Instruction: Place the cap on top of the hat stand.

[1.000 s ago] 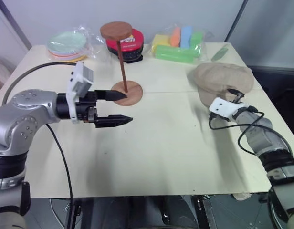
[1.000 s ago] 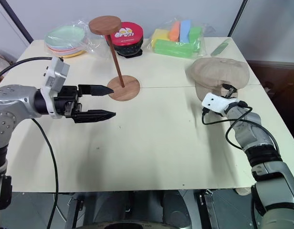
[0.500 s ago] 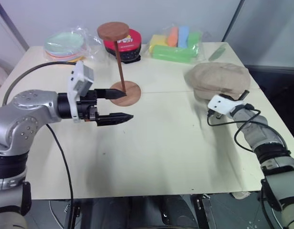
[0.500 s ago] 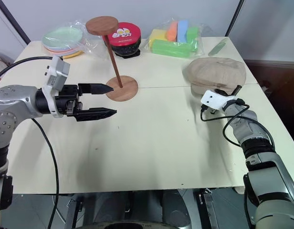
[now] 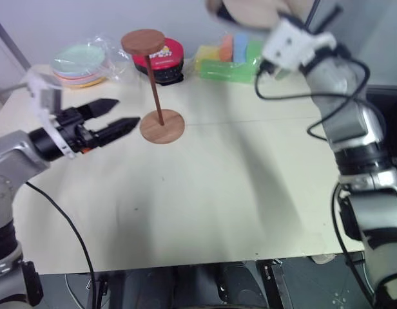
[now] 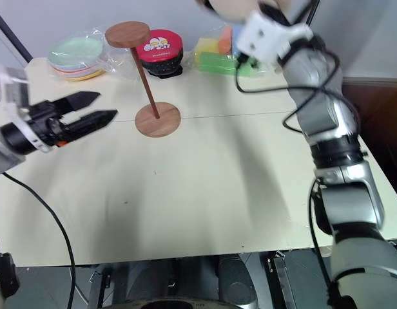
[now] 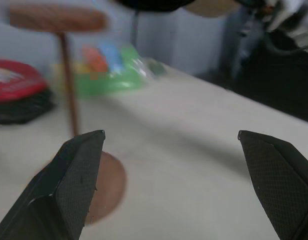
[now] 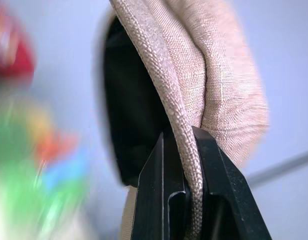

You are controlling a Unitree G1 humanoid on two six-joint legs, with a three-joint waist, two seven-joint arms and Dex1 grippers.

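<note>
The beige cap (image 5: 249, 9) hangs high in the air over the far side of the table, right of the hat stand. My right gripper (image 8: 183, 137) is shut on the cap's fabric edge (image 8: 219, 90), and the dark inside of the cap faces the wrist view. The brown wooden hat stand (image 5: 156, 90) stands upright on its round base (image 5: 162, 126), its top disc (image 5: 143, 42) bare. My left gripper (image 5: 125, 111) is open and holds nothing, level with the base and to its left, apart from it, pointing toward the stand (image 7: 69, 85).
Along the table's far edge lie a stack of pastel plates in plastic (image 5: 79, 63), a red-lidded black container (image 5: 163, 58) and a bag of coloured blocks (image 5: 234, 55). The bare tabletop (image 5: 218, 193) stretches in front of the stand.
My right gripper has closed on the cap and lifted it off the table, up and to the left. My left gripper has drawn back leftward from the stand's base, still open.
</note>
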